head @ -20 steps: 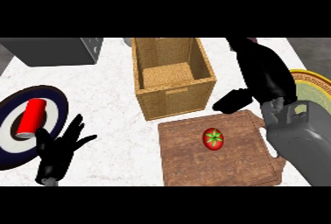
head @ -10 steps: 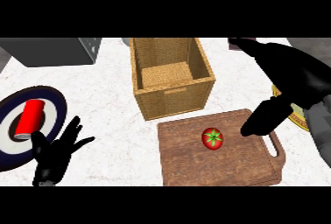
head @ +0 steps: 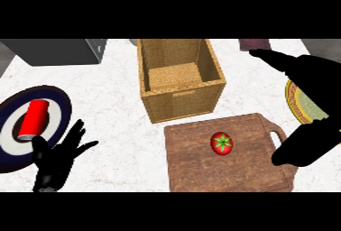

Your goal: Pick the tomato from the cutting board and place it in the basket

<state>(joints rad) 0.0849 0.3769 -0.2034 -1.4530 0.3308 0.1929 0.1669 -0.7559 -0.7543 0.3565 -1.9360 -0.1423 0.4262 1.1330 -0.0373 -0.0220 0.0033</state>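
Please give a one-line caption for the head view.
Tomato on cutting board, basket behind, right hand near the board's handle.

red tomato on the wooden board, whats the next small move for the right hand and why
Probably move the right hand leftward over the red tomato: it lies untouched on the brown wooden cutting board, and the hand is apart at the board's right edge.
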